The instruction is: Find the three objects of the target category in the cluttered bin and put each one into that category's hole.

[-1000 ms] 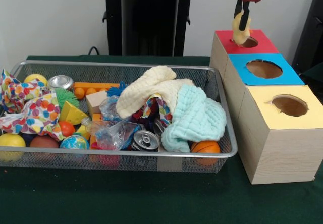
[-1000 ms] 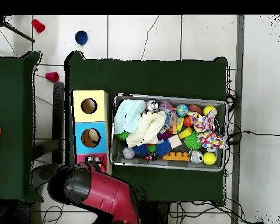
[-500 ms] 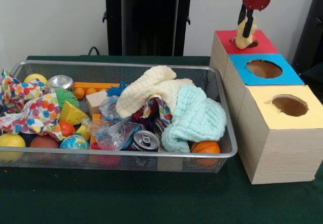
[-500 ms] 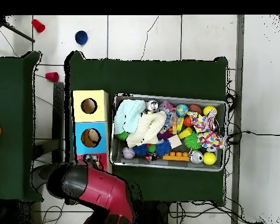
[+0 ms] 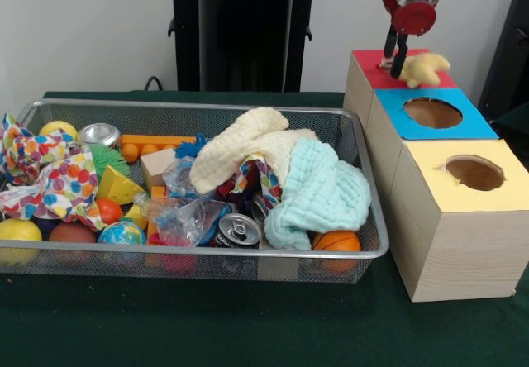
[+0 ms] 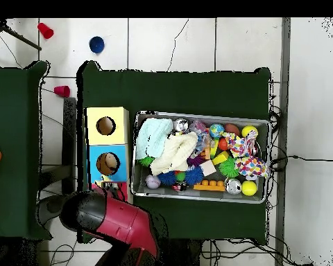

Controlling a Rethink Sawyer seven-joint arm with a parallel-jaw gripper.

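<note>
A pale yellow cloth (image 5: 425,68) lies crumpled on top of the red-topped box (image 5: 365,63), by its hole. My gripper (image 5: 395,59) hangs just beside the cloth, its fingers slightly apart and touching the cloth's edge at most, so it looks open. In the overhead view the red arm hides the red box, and only the gripper's tip (image 6: 107,183) shows. The wire bin (image 5: 190,255) holds a cream cloth (image 5: 240,148), a mint cloth (image 5: 318,189) and a polka-dot cloth (image 5: 50,177) among the clutter.
A blue-topped box (image 5: 463,123) and a yellow-topped box (image 5: 446,185) stand in a row in front of the red one, each with a round hole. The bin also holds cans (image 5: 238,229), balls (image 5: 337,240), blocks and crinkled plastic. A black stand (image 5: 240,28) rises behind the bin.
The cloth hung from the open gripper above the red box's hole. It now lies on the box top beside the gripper, and the fingers have let it go.
</note>
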